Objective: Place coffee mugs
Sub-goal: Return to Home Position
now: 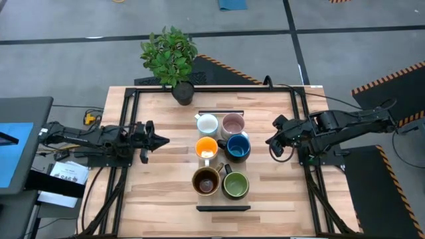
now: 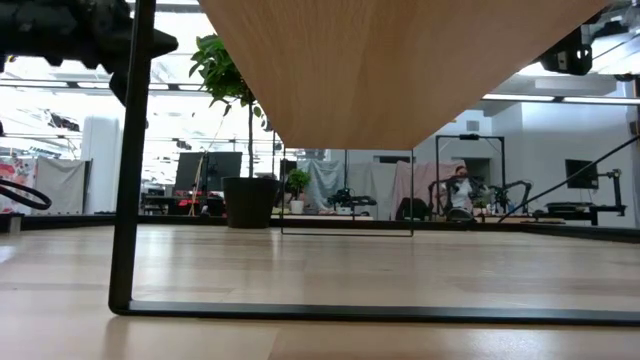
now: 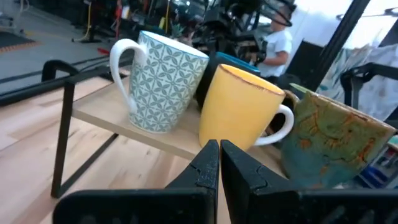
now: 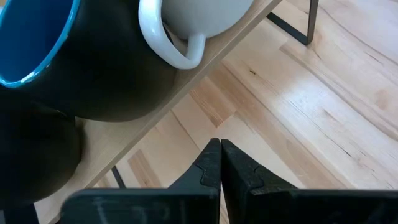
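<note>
Six mugs stand upright in three pairs on a low wooden shelf (image 3: 134, 127) with a black metal frame, mid-table: white (image 1: 208, 123), pinkish (image 1: 233, 123), orange (image 1: 206, 147), dark blue (image 1: 238, 147), brown (image 1: 206, 181), green (image 1: 236, 185). My left gripper (image 1: 163, 140) hovers shut just left of the orange mug. Its wrist view shows the patterned white mug (image 3: 165, 81), the orange mug (image 3: 239, 109) and the brown mug. My right gripper (image 1: 269, 142) hovers shut just right of the dark blue mug (image 4: 74, 56), below a pale mug's white handle (image 4: 171, 46).
A potted plant (image 1: 171, 56) stands at the table's far edge, behind the mugs. Black frame bars (image 1: 222, 208) mark the shelf's near and far ends. Bare wood lies to the left and right of the shelf. The low view looks under the shelf (image 2: 400, 70).
</note>
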`<action>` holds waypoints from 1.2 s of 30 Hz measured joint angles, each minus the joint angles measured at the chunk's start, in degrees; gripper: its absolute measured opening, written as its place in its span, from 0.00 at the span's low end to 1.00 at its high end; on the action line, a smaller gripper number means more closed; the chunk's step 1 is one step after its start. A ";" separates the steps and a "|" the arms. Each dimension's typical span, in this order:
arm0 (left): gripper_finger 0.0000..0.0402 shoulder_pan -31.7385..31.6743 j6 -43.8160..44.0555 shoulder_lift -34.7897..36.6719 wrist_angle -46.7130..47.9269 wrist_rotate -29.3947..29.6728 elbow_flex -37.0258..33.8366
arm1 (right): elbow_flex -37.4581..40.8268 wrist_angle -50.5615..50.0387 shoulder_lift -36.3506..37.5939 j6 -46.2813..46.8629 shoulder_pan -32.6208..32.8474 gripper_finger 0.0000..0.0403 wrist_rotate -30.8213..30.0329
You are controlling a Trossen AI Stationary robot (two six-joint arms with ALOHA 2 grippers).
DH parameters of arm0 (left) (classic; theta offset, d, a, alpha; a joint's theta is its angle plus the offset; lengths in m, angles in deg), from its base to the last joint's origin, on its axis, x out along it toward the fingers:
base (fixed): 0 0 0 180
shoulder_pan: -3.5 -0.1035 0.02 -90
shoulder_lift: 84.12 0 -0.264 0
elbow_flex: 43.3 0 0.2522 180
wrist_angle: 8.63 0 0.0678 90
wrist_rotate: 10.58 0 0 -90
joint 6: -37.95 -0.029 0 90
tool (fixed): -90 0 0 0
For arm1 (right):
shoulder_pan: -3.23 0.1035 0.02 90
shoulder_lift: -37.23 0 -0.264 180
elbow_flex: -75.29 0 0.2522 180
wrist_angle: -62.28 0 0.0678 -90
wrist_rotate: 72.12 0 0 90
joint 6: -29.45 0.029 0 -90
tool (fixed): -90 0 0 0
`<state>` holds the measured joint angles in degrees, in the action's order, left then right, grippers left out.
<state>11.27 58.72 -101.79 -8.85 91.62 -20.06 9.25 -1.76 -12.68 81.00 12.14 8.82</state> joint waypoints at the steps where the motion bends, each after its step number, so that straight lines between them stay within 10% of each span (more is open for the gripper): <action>1: 0.00 0.00 -0.15 1.37 -0.01 0.02 -0.78 | 0.00 0.02 0.00 0.02 0.00 0.06 0.00; 17: 0.00 -0.02 -1.35 17.22 4.42 -2.38 -8.83 | 0.00 0.22 0.00 0.06 0.09 0.06 5.03; 36: 0.00 -0.04 -3.69 17.22 8.56 3.18 -8.97 | 0.08 0.29 2.68 -10.71 0.13 0.06 4.44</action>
<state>11.22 55.03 -84.57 -0.29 94.80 -29.03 9.34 -1.48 -10.01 70.29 12.27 13.26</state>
